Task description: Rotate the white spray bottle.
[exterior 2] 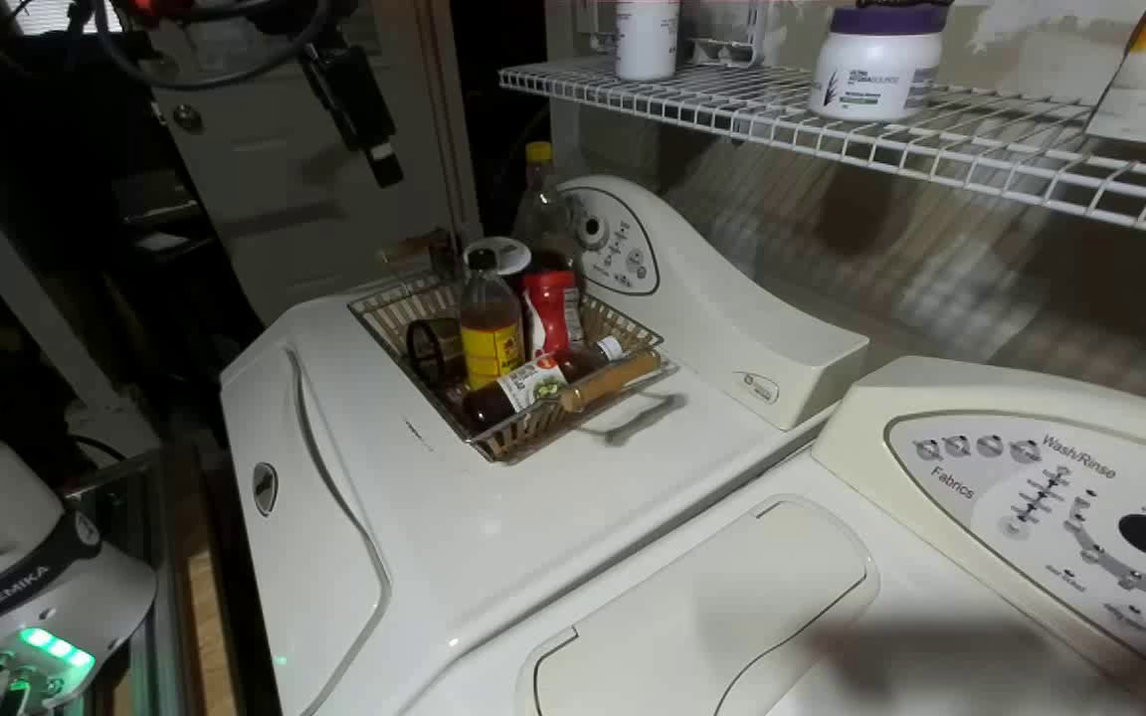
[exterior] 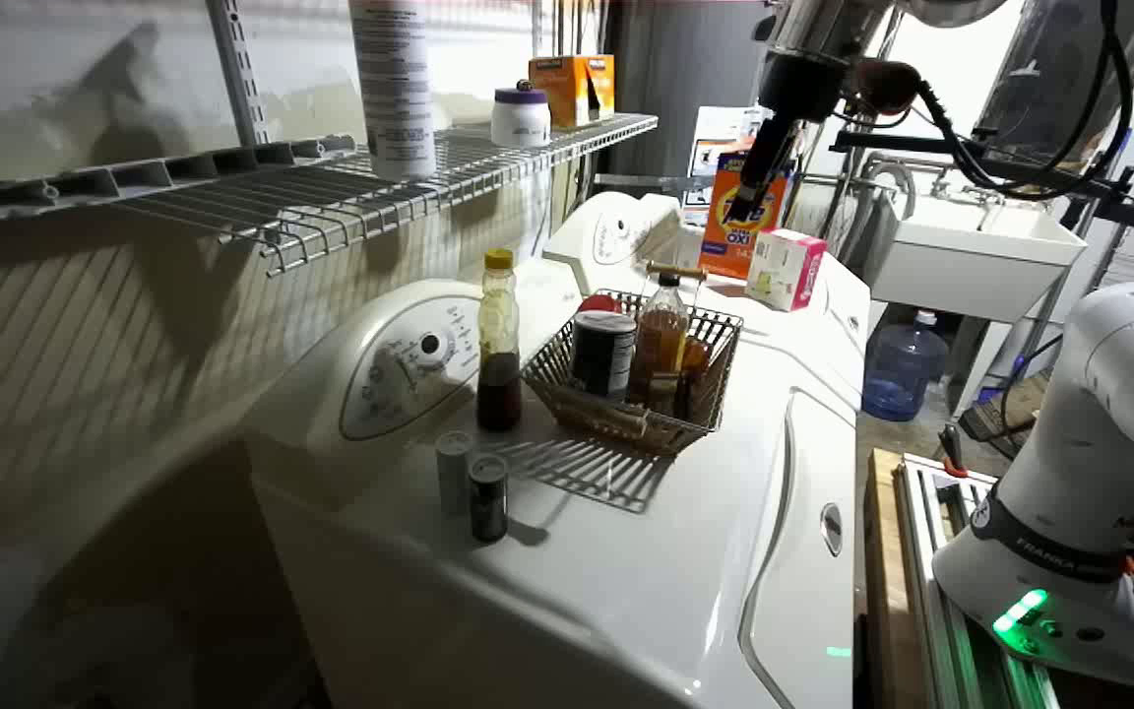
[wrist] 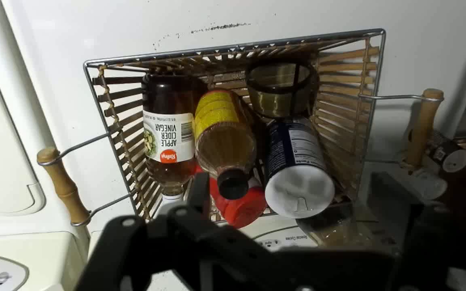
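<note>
The empty, wide-spread end effector (wrist: 291, 182) faces one basket (wrist: 342, 80) of three bottles (wrist: 168, 137), one canister (wrist: 297, 169), perhaps one cup (wrist: 277, 95).

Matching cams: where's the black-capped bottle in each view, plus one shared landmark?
In an exterior view: black-capped bottle slightly right of picture centre.
In an exterior view: black-capped bottle slightly left of centre.
Wrist view: black-capped bottle almost at centre, seen from above.
Shared landmark: the basket that holds it, visible in all three.
</note>
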Robot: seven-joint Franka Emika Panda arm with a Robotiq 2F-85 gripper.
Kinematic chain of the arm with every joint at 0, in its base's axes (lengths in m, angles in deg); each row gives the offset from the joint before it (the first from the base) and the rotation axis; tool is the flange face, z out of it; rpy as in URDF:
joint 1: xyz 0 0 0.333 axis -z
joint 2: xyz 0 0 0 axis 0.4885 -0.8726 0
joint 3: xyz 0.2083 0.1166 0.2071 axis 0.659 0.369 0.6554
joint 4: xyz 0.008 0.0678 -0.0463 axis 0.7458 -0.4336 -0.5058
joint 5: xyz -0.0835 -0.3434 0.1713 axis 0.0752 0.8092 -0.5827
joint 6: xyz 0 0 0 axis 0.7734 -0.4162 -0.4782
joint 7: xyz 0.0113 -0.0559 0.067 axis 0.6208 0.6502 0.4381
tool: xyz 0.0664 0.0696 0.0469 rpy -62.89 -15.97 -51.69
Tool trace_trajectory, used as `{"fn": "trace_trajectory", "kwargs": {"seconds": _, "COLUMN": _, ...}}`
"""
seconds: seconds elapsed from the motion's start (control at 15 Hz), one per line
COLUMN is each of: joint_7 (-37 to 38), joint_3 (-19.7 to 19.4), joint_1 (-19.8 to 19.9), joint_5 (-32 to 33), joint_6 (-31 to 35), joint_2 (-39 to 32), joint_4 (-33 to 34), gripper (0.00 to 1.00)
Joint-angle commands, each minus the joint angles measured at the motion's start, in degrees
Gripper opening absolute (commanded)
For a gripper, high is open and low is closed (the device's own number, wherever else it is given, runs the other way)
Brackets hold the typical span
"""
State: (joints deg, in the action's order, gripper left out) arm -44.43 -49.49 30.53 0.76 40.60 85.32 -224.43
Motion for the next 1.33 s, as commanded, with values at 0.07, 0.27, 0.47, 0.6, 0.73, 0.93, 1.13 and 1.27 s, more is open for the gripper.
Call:
{"fn": "trace_trajectory", "kwargs": {"seconds": 0.07, "joint_7": -0.37, "joint_3": 0.57, "joint_1": 0.75, "joint_5": -0.43, "joint_6": -0.12, "joint_2": -0.10, "joint_4": 0.12, "gripper": 1.00}}
{"fn": "trace_trajectory", "kwargs": {"seconds": 0.27, "joint_7": -3.71, "joint_3": 1.89, "joint_1": -1.77, "joint_5": -0.38, "joint_6": 0.54, "joint_2": -2.09, "joint_4": 3.49, "gripper": 1.00}}
{"fn": "trace_trajectory", "kwargs": {"seconds": 0.47, "joint_7": -7.67, "joint_3": 4.61, "joint_1": -4.90, "joint_5": 0.41, "joint_6": 3.26, "joint_2": -6.19, "joint_4": 9.92, "gripper": 1.00}}
{"fn": "trace_trajectory", "kwargs": {"seconds": 0.6, "joint_7": -10.40, "joint_3": 5.72, "joint_1": -6.75, "joint_5": 0.62, "joint_6": 6.30, "joint_2": -9.70, "joint_4": 14.44, "gripper": 1.00}}
{"fn": "trace_trajectory", "kwargs": {"seconds": 0.73, "joint_7": -11.86, "joint_3": 6.84, "joint_1": -7.46, "joint_5": 1.48, "joint_6": 10.00, "joint_2": -14.21, "joint_4": 19.27, "gripper": 1.00}}
{"fn": "trace_trajectory", "kwargs": {"seconds": 0.93, "joint_7": -12.73, "joint_3": 6.91, "joint_1": -7.82, "joint_5": -0.12, "joint_6": 15.21, "joint_2": -21.02, "joint_4": 26.20, "gripper": 1.00}}
{"fn": "trace_trajectory", "kwargs": {"seconds": 1.13, "joint_7": -13.20, "joint_3": 6.96, "joint_1": -7.57, "joint_5": -1.51, "joint_6": 19.44, "joint_2": -27.44, "joint_4": 32.69, "gripper": 1.00}}
{"fn": "trace_trajectory", "kwargs": {"seconds": 1.27, "joint_7": -13.55, "joint_3": 7.16, "joint_1": -7.42, "joint_5": -2.50, "joint_6": 20.48, "joint_2": -31.36, "joint_4": 37.06, "gripper": 1.00}}
